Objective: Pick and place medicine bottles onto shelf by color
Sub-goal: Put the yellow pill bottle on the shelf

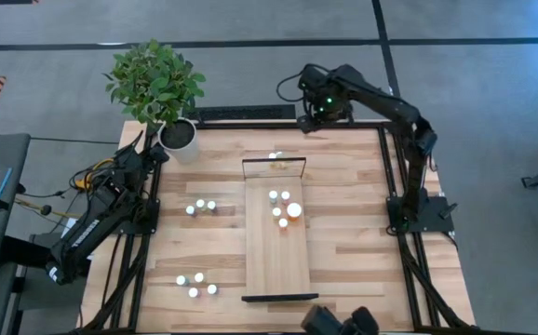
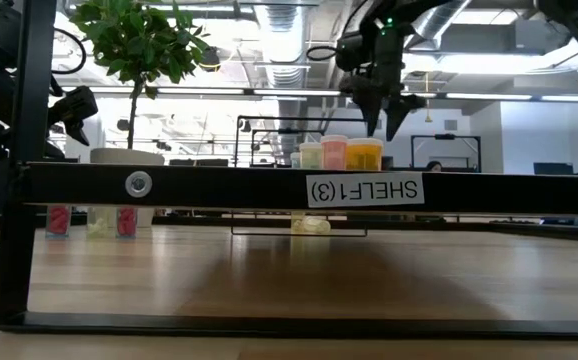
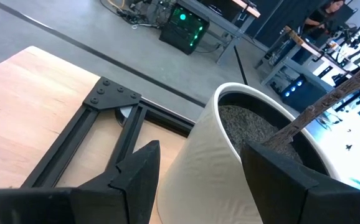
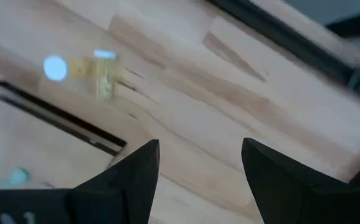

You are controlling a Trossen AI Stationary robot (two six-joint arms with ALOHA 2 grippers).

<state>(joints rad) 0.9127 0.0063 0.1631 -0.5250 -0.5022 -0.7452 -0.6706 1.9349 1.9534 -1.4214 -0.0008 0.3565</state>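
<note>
Tabletop's far edge: right claw hangs spread above it.

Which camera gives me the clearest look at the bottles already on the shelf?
The high view: it shows the bottles on the shelf as a cluster of white caps, one orange, on the shelf. The low view shows them side-on above the frame bar, partly overlapping. The right wrist view is blurred; the left wrist view shows the plant pot but no bottles.

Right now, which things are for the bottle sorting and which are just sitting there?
For the job: bottles on the shelf, bottles left of it, bottles nearer the front.
Just there: plant, white pot.
</note>
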